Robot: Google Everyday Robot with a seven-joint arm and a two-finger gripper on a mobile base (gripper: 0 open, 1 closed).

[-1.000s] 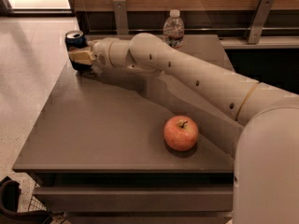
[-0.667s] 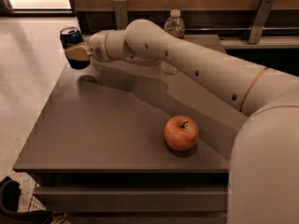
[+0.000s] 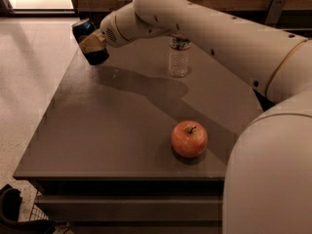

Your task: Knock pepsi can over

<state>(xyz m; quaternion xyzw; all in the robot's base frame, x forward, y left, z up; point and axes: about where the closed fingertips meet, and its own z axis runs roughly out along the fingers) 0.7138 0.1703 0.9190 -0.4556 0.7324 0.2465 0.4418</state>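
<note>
Camera view, far left corner of the bench: finds the pepsi can leaning, no more upright as one second ago. Shows its top turned toward the far left and its bottom toward the near right, either just above the bench surface or only touching it; cannot tell which. Means for the task that a good part of the tipping is done, but not yet a can lying on its side on the bench. Probably needs more rotation and then a release, or a press down to the surface.

Shows the pincer at the same far left corner, turned since then together with the can. Seems clamped on the can at mid-height, with one tan finger across the blue side and the other hidden behind. No gap seen between finger and can. Touches nothing else.

Leaves the water bottle upright near the far edge, well apart from the can, and the apple close to the near edge, both as before. Could roll off the left edge after release, being so close to it.
</note>
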